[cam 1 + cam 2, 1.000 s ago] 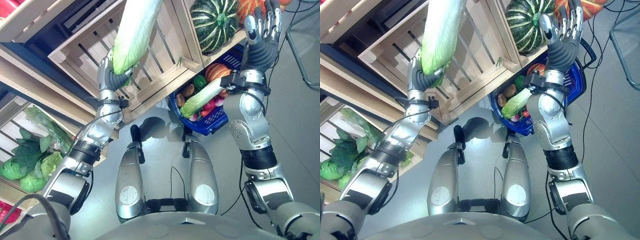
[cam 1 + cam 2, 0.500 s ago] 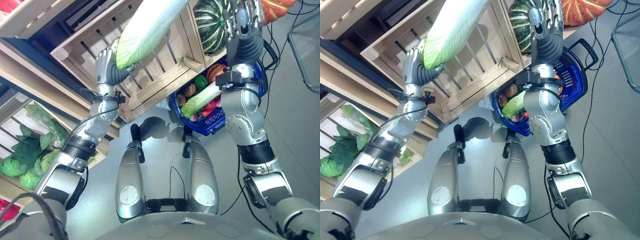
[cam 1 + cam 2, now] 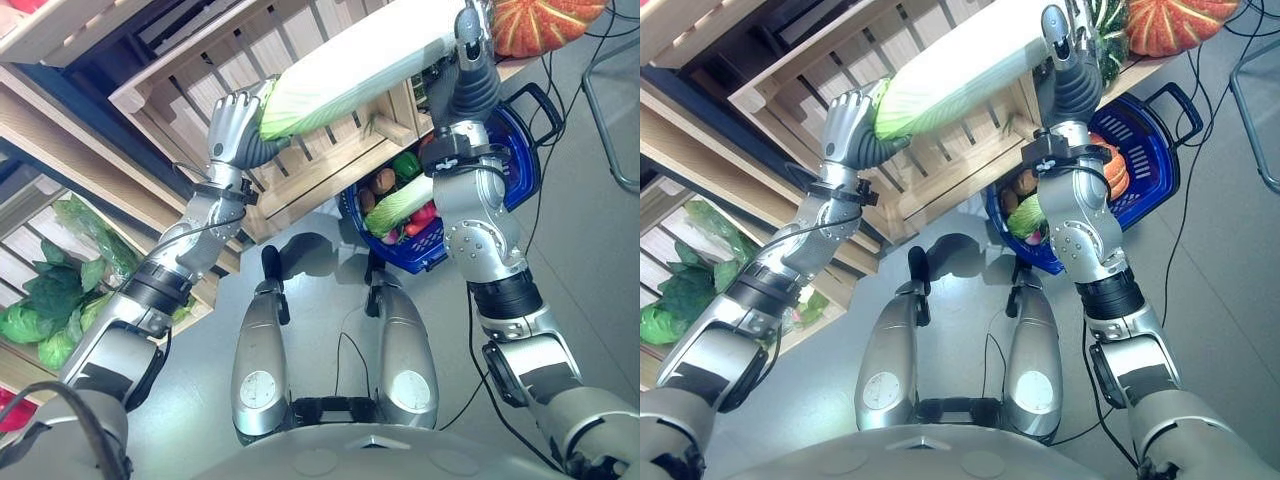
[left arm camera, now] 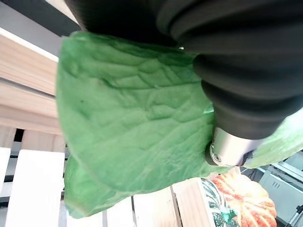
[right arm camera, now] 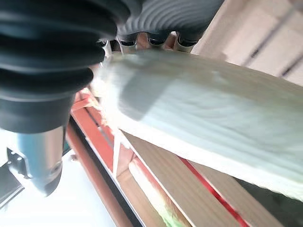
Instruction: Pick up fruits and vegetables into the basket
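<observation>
A long napa cabbage (image 3: 360,65) hangs almost level in front of the wooden crates. My left hand (image 3: 235,130) is curled round its green leafy end (image 4: 132,123). My right hand (image 3: 472,70) stands upright at the pale stalk end (image 5: 199,113), fingers straight and resting against it. Below that hand, the blue basket (image 3: 512,150) sits on the floor. It holds a second cabbage (image 3: 400,205), a green pepper (image 3: 404,165), brown potatoes (image 3: 376,182) and red pieces.
Slatted wooden crates (image 3: 310,160) form a shelf rack behind the cabbage. An orange pumpkin (image 3: 540,20) and a green striped squash (image 3: 1110,20) rest on the shelf above the basket. Leafy greens (image 3: 40,310) fill a low crate at the left. A chair leg (image 3: 600,110) stands far right.
My left hand has swung the cabbage from upright down toward level, its pale end going right. My right hand has moved left and met that end.
</observation>
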Tool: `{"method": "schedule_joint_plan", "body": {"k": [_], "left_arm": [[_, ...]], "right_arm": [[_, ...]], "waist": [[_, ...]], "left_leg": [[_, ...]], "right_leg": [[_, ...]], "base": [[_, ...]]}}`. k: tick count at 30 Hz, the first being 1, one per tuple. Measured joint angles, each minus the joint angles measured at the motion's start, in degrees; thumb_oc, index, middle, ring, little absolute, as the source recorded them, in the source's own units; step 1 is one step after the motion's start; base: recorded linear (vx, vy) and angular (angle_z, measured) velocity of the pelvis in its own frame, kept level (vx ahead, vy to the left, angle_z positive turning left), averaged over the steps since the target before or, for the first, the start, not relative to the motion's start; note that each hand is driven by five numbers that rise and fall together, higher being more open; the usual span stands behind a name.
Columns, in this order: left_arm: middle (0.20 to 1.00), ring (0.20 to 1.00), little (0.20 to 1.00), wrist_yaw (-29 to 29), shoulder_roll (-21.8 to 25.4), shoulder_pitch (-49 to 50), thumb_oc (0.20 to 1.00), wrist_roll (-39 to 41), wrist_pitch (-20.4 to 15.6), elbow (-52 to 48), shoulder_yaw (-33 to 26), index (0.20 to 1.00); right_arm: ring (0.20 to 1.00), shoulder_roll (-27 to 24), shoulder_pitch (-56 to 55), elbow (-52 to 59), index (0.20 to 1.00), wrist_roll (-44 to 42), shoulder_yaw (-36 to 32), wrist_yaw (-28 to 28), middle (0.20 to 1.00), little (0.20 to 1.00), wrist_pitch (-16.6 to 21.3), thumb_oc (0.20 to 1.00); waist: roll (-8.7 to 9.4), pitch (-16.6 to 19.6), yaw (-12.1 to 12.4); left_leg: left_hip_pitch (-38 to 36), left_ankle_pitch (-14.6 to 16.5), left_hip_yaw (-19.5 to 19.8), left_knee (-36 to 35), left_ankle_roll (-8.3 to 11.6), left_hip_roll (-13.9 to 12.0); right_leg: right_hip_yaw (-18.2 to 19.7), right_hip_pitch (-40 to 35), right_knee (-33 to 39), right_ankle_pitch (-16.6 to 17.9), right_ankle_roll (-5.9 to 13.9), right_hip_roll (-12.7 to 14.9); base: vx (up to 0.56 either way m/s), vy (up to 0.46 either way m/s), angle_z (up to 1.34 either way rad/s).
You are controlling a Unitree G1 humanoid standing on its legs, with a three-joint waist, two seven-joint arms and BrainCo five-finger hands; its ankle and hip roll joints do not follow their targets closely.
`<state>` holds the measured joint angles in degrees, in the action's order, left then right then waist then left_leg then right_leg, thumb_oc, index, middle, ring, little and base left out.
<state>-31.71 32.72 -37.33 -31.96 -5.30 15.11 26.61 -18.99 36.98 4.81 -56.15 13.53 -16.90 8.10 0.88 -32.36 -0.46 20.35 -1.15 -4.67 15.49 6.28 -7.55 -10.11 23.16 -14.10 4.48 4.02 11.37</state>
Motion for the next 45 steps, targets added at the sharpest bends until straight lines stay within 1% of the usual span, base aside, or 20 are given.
{"method": "schedule_joint_plan", "body": {"k": [2, 8, 10, 15, 20, 23, 24, 25, 26, 28, 29, 31, 33, 36, 40, 41, 42, 43, 44, 45], "left_arm": [[0.200, 0.200, 0.200, -0.1, 0.0, -0.1, 0.200, -0.8, 0.0, -0.4, 0.3, 0.200], [0.200, 0.200, 0.200, -0.7, 0.3, -1.1, 0.200, -2.1, 0.0, -1.2, 0.6, 0.200], [0.200, 0.200, 0.200, -1.0, 0.5, -1.3, 0.200, -3.4, 0.1, -1.2, 0.6, 0.200], [0.200, 0.200, 0.200, -2.6, 2.6, -2.7, 0.200, -7.8, 0.3, -1.2, 0.7, 0.200], [0.200, 0.200, 0.200, -2.7, 4.8, -5.1, 0.200, -11.3, 2.3, -1.2, 2.0, 0.200], [0.200, 0.200, 0.200, -2.4, 5.0, -6.1, 0.200, -13.3, 2.9, -1.2, 2.9, 0.200], [0.200, 0.200, 0.200, -1.8, 5.0, -6.4, 0.200, -14.2, 3.0, -1.2, 2.9, 0.200], [0.200, 0.200, 0.200, -1.4, 5.1, -6.6, 0.200, -14.9, 3.1, -1.2, 2.9, 0.200], [0.200, 0.200, 0.200, -0.8, 5.1, -6.8, 0.200, -15.4, 3.4, -1.2, 3.0, 0.200], [0.200, 0.200, 0.200, 0.5, 5.1, -7.0, 0.200, -15.9, 4.5, -1.2, 3.6, 0.200], [0.200, 0.200, 0.200, 1.3, 5.1, -7.1, 0.200, -16.6, 5.3, -1.2, 4.3, 0.200], [0.200, 0.200, 0.200, 2.2, 5.1, -7.3, 0.200, -17.2, 5.9, -1.2, 5.0, 0.200], [0.200, 0.200, 0.200, 2.4, 4.7, -7.3, 0.200, -17.6, 6.9, -1.7, 6.3, 0.200], [0.200, 0.200, 0.200, 2.7, 4.2, -7.3, 0.200, -17.7, 8.0, -2.5, 7.5, 0.200], [0.200, 0.200, 0.200, 2.1, 3.2, -6.9, 0.200, -17.6, 9.0, -2.5, 8.0, 0.200], [0.354, 0.354, 0.354, 2.0, 3.0, -6.8, 0.354, -17.6, 9.0, -2.5, 8.0, 0.354], [0.595, 0.595, 0.595, 1.7, 2.8, -6.5, 0.595, -17.5, 9.1, -2.5, 7.9, 0.595], [0.944, 0.944, 0.944, 1.3, 2.7, -6.3, 0.944, -17.4, 9.1, -2.5, 7.9, 0.944], [1.000, 1.000, 1.000, 0.9, 2.7, -6.0, 1.000, -17.1, 9.1, -2.5, 7.9, 1.000], [1.000, 1.000, 1.000, 0.8, 2.7, -5.7, 1.000, -16.9, 9.1, -2.5, 7.9, 1.000]], "right_arm": [[1.000, 0.2, 0.0, -0.5, 1.000, -1.5, 0.5, 0.2, 1.000, 1.000, -0.1, 1.000], [1.000, 1.9, 0.0, -2.1, 1.000, -7.7, 1.4, 3.8, 1.000, 1.000, -0.3, 1.000], [1.000, 2.0, 0.0, -2.5, 1.000, -8.1, 1.6, 4.1, 1.000, 1.000, -0.3, 1.000], [1.000, 1.4, 0.0, -2.7, 1.000, -7.2, 2.2, 4.2, 1.000, 1.000, -1.6, 1.000], [1.000, 0.0, 0.0, -4.4, 1.000, -2.6, 3.4, 4.2, 1.000, 1.000, -3.3, 1.000], [1.000, -0.5, 0.0, -5.1, 1.000, -0.5, 4.2, 3.5, 1.000, 1.000, -3.3, 1.000], [0.915, -0.6, 0.0, -5.1, 0.915, 0.7, 4.2, 3.0, 0.915, 0.915, -3.3, 0.915], [0.780, -0.7, 0.0, -5.1, 0.780, 1.4, 4.2, 2.6, 0.780, 0.780, -3.1, 0.780], [0.200, -0.7, 0.0, -5.1, 0.200, 1.7, 4.2, 2.3, 0.200, 0.200, -3.0, 0.200], [0.200, -0.7, 0.0, -5.1, 0.200, 2.6, 4.2, 1.2, 0.200, 0.200, -2.6, 0.200], [0.200, -0.3, 0.0, -5.1, 0.200, 4.0, 4.2, -0.2, 0.200, 0.200, -1.7, 0.200], [0.200, -0.2, 0.0, -5.1, 0.200, 5.9, 4.3, -1.9, 0.200, 0.200, -1.4, 0.200], [0.200, -0.1, -0.1, -5.1, 0.200, 10.4, 4.3, -4.8, 0.200, 0.200, -1.0, 0.200], [0.200, -0.1, -0.1, -5.1, 0.200, 14.7, 4.3, -7.6, 0.200, 0.200, -0.4, 0.200], [0.200, -0.1, -0.1, -4.8, 0.200, 17.4, 4.5, -9.3, 0.200, 0.200, -0.2, 0.200], [0.200, -0.1, -0.1, -4.8, 0.200, 17.9, 4.5, -9.6, 0.200, 0.200, -0.2, 0.200], [0.200, -0.1, -0.1, -4.8, 0.200, 18.1, 4.8, -10.0, 0.200, 0.200, 0.1, 0.200], [0.200, -0.1, -0.1, -4.7, 0.200, 18.4, 4.9, -10.2, 0.200, 0.200, 0.3, 0.200], [0.200, -0.2, -0.1, -4.6, 0.200, 19.4, 5.0, -10.3, 0.200, 0.200, 0.4, 0.200], [0.200, -0.2, -0.1, -4.6, 0.200, 19.8, 5.0, -10.3, 0.200, 0.200, 0.4, 0.200]], "waist": [[0.00, 0.0, 0.2], [0.01, 0.0, 0.2], [0.01, 0.0, 0.2], [0.05, 0.0, 0.3], [0.19, 0.1, 0.4], [0.19, 0.1, 0.3], [0.19, 0.1, 0.3], [0.19, 0.1, 0.3], [0.19, 0.1, 0.3], [0.19, 0.1, 0.2], [0.19, 0.1, 0.2], [0.19, 0.1, 0.2], [0.19, 0.1, 0.2], [0.19, 0.1, 0.1], [0.17, 0.1, -0.1], [0.17, 0.1, -0.1], [0.16, 0.1, -0.1], [0.15, 0.1, 0.0], [0.14, 0.1, 0.1], [0.13, 0.1, 0.1]], "left_leg": [[0.0, 0.0, 0.1, 0.0, -0.03, 0.1], [0.1, -0.1, 0.6, 0.0, -0.08, 0.2], [0.1, -0.1, 0.7, -0.1, -0.09, 0.3], [0.2, -0.1, 1.0, -0.2, -0.15, 0.6], [0.1, -0.1, 0.9, -0.3, -0.17, 0.6], [0.1, -0.1, 0.9, -0.5, -0.18, 0.7], [0.1, -0.2, 0.9, -0.6, -0.18, 0.7], [0.0, -0.2, 0.9, -0.7, -0.19, 0.7], [0.0, -0.2, 0.9, -0.7, -0.19, 0.7], [0.0, -0.2, 0.8, -0.8, -0.19, 0.7], [0.0, -0.2, 0.8, -0.8, -0.19, 0.7], [0.0, -0.2, 0.8, -0.9, -0.19, 0.7], [0.0, -0.2, 0.7, -1.0, -0.19, 0.7], [0.0, -0.2, 0.6, -1.1, -0.20, 0.7], [-0.1, -0.2, 0.3, -1.4, -0.20, 0.8], [-0.1, -0.2, 0.3, -1.5, -0.20, 0.8], [-0.1, -0.2, 0.1, -1.6, -0.21, 0.8], [-0.1, -0.2, 0.0, -1.8, -0.21, 0.8], [-0.1, -0.3, -0.2, -1.9, -0.21, 0.8], [-0.1, -0.3, -0.3, -1.9, -0.21, 0.8]], "right_leg": [[0.0, 0.0, 0.0, 0.0, 0.02, 0.0], [-0.1, -0.3, 0.1, -0.2, 0.25, 0.1], [-0.1, -0.3, 0.1, -0.2, 0.33, 0.2], [0.0, -0.5, 0.1, -0.4, 0.58, 0.4], [0.0, -0.5, 0.2, -0.4, 0.60, 0.4], [-0.1, -0.5, 0.2, -0.4, 0.61, 0.4], [-0.1, -0.5, 0.3, -0.4, 0.61, 0.4], [-0.1, -0.5, 0.3, -0.4, 0.61, 0.4], [-0.1, -0.5, 0.4, -0.4, 0.61, 0.4], [0.0, -0.5, 0.5, -0.4, 0.61, 0.4], [0.0, -0.5, 0.6, -0.4, 0.62, 0.4], [0.0, -0.5, 0.8, -0.4, 0.62, 0.4], [0.0, -0.5, 1.0, -0.4, 0.63, 0.4], [0.1, -0.5, 1.1, -0.4, 0.63, 0.4], [0.3, -0.2, 1.1, -0.4, 0.64, 0.4], [0.3, -0.2, 1.1, -0.4, 0.64, 0.4], [0.3, -0.1, 1.1, -0.4, 0.63, 0.4], [0.4, 0.1, 1.1, -0.4, 0.63, 0.4], [0.5, 0.4, 1.1, -0.4, 0.64, 0.4], [0.6, 0.4, 1.1, -0.4, 0.64, 0.4]], "base": [[0.00, -0.008, 0.04], [0.00, -0.017, 0.04], [0.00, -0.012, 0.04], [0.00, -0.003, 0.03], [0.00, 0.000, 0.00], [0.00, 0.000, 0.00], [0.00, 0.000, 0.00], [0.00, 0.000, 0.00], [0.00, 0.000, 0.00], [0.00, 0.000, 0.00], [0.00, 0.000, 0.00], [-0.01, 0.045, -0.01], [-0.01, 0.044, -0.01], [-0.01, 0.039, -0.02], [-0.01, 0.035, -0.03], [0.00, 0.000, 0.00], [0.00, 0.002, -0.04], [0.00, -0.004, -0.07], [0.00, -0.007, -0.08], [0.00, -0.013, -0.07]]}}
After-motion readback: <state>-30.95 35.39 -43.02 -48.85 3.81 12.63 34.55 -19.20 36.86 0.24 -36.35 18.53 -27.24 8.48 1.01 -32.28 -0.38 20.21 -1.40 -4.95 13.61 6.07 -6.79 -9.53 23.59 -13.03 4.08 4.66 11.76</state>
